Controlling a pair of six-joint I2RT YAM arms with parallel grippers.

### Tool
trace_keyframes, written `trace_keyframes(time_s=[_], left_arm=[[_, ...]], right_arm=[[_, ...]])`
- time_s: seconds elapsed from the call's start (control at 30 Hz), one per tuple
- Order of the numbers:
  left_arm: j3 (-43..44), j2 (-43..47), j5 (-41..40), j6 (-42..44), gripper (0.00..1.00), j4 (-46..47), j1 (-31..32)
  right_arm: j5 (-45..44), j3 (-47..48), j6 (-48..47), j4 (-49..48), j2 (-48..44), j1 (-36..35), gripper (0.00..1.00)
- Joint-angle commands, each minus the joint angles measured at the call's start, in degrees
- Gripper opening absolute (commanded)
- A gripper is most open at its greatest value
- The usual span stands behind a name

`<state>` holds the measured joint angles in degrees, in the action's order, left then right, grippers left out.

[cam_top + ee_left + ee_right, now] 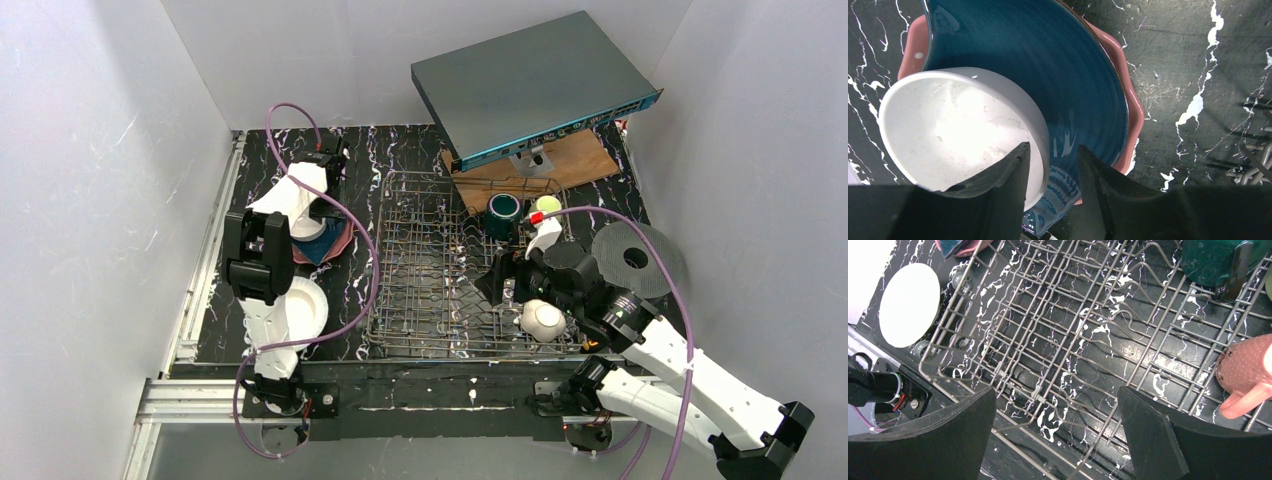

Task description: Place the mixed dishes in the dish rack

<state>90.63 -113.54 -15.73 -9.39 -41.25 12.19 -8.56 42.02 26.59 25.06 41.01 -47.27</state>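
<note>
Three white walls (100,200) enclose the black, white-veined tabletop (400,150) bearing the dish rack (440,270).

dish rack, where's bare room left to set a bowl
The dish rack is bare across its left and middle rows. Right end is crowded: teal mug and green mug at the far corner, pink mug, white bowl near front.

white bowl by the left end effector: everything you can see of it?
The white bowl is round, plain, glazed ceramic by its look, with a straight side wall and an empty, faintly speckled inside. It sits mouth up on the dark blue plate, which lies on the pink scalloped plate. The left end effector straddles its near wall, one finger inside, one outside; contact can't be confirmed.
</note>
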Motion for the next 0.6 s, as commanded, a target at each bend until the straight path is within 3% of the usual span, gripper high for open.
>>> trace_keyframes(time_s=[0.0,0.37,0.57], left_arm=[[2.90,-0.91,-1.68,0.42,0.31,-2.69,-0.31],[1.51,2.94,-1.47,0.65,0.00,-3.22,-0.33],[-1.39,9.91,-0.09,0.62,0.00,-1.43,-0.25]], right_arm=[[1.59,2.72,1.31,-3.17,0.14,0.07,0.98],[3.00,3.86,3.38,-2.80,0.17,0.06,0.98],[3.87,4.18,4.47,-2.78,1.09,0.07,0.98]])
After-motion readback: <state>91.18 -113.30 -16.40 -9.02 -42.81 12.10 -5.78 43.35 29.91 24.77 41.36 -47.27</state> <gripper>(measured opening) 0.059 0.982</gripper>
